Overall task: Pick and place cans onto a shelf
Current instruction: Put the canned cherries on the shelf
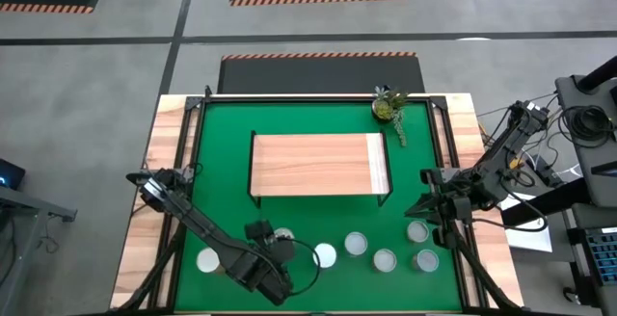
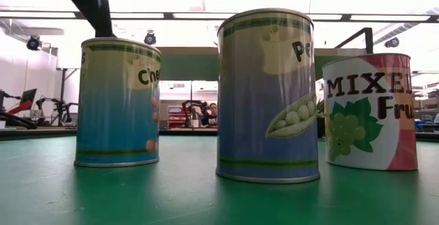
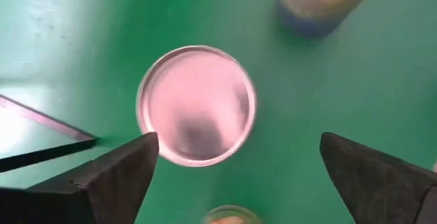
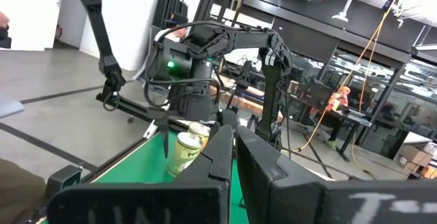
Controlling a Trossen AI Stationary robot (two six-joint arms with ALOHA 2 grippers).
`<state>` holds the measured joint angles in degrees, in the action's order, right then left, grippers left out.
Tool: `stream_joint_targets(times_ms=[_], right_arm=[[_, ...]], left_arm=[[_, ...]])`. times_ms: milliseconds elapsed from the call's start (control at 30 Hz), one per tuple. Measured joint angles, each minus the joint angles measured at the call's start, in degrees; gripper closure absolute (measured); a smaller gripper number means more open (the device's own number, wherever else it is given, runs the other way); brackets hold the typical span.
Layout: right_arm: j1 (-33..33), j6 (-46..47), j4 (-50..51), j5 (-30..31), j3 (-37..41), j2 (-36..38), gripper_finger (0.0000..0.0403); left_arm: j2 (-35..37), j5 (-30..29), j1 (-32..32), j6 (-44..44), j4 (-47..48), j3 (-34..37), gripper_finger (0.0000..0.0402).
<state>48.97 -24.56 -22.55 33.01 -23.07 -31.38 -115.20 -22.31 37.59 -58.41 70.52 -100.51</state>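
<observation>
Cans (image 1: 384, 259) stand on the green mat (image 1: 222, 152) in a loose row at its near edge, shiny round tops up, and we count seven from above. We see nothing standing on the shelf (image 1: 314, 165), a low light-wood platform on a thin black frame, which lies well beyond both grippers toward the far side. A small potted plant (image 1: 387, 107) sits past the shelf's far right corner.

Across the table, three cans show labels: one blue and yellow reading "Che" (image 2: 118, 103), one with pea pods reading "Pe" (image 2: 267, 95), and one pink and white reading "MIXE" and "Fru" (image 2: 369, 112) with green grapes. The rest of each word is turned out of sight.

Our left gripper (image 3: 239, 176) hangs directly over one silver-topped can (image 3: 196, 105), its fingers (image 3: 116, 176) spread wide apart with the can's top between them, touching nothing. Our right gripper (image 4: 233, 159) has its fingers pressed together on nothing and sits at the mat's right edge, with cans just beside it.
</observation>
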Motion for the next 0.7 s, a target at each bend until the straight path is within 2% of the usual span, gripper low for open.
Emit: stream_joint_targets(times_ms=[267, 700], right_arm=[[0.0, 0.0, 0.1, 0.0, 0.0, 0.0, 0.0394], [0.0, 0.1, 1.2, 0.0, 0.0, 0.0, 0.0394]], left_arm=[[0.0, -1.8, -1.9, 4.6, 0.0, 0.6, 0.0043], [0.0, -2.6, -2.4, 5.6, 0.0, 0.9, 0.0045]])
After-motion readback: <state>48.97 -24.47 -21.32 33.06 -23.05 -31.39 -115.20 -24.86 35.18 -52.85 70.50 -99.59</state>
